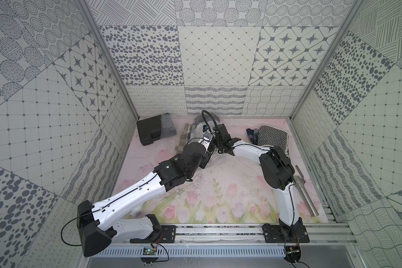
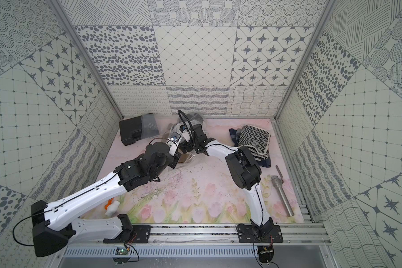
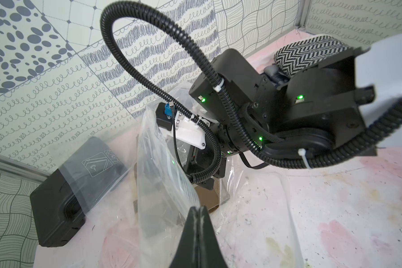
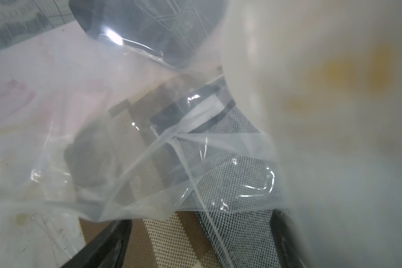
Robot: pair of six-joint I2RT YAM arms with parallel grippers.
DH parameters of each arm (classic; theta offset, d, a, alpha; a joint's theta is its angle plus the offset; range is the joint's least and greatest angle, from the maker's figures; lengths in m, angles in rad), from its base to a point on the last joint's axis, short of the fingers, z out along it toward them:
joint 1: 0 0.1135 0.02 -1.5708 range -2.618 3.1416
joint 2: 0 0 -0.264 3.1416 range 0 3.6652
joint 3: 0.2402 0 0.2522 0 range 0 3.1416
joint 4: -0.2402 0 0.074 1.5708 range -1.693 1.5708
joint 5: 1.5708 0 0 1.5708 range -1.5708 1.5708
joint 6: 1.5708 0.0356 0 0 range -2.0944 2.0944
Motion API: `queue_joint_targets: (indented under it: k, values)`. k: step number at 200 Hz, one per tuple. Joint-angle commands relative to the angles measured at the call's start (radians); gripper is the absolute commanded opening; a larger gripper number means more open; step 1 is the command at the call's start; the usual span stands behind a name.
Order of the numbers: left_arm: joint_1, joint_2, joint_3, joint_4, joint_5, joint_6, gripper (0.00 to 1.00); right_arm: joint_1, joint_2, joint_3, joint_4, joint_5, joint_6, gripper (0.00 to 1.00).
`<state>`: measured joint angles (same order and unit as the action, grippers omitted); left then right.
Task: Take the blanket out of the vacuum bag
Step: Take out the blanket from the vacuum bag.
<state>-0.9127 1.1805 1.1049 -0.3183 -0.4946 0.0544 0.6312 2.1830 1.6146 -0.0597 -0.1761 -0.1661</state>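
A black case [image 1: 149, 134] lay by the back wall, while a zigzag-patterned cloth [image 1: 273, 135] and a metal cylinder [image 1: 306, 198] lay along the floral surface's [image 1: 228, 192] right edge.

The left arm [image 2: 91, 195] and right arm [image 2: 218, 149] meet at the rear centre of the floral mat [image 2: 195, 185], over the crumpled vacuum bag [image 2: 192, 160]. Rear left: a black case [image 2: 130, 132], partly under a clear pouch [image 2: 150, 127]. Right side: a chevron cloth [image 2: 253, 139] and a metal cylinder [image 2: 283, 197].
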Motion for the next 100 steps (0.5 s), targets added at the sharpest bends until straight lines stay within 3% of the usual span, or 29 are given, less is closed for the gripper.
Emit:
queue_joint_targets:
  k: [1,18,40,71,100]
  values:
    - [0.040,0.027,0.025,0.119,0.120,0.045,0.00,-0.045,0.078,0.076,-0.102,0.069,-0.014,0.96]
    - [0.062,0.042,0.042,0.117,0.136,0.048,0.00,-0.048,0.068,0.089,-0.161,0.095,-0.019,0.96]
    - [0.082,0.052,0.043,0.115,0.158,0.046,0.00,-0.068,0.018,0.041,-0.229,0.031,0.040,0.96]
    - [0.109,0.065,0.019,0.136,0.194,0.025,0.00,-0.069,-0.023,-0.049,-0.211,0.128,0.005,0.96]
    - [0.113,0.071,0.014,0.139,0.204,0.003,0.00,-0.064,0.019,0.015,-0.195,0.169,-0.004,0.80]
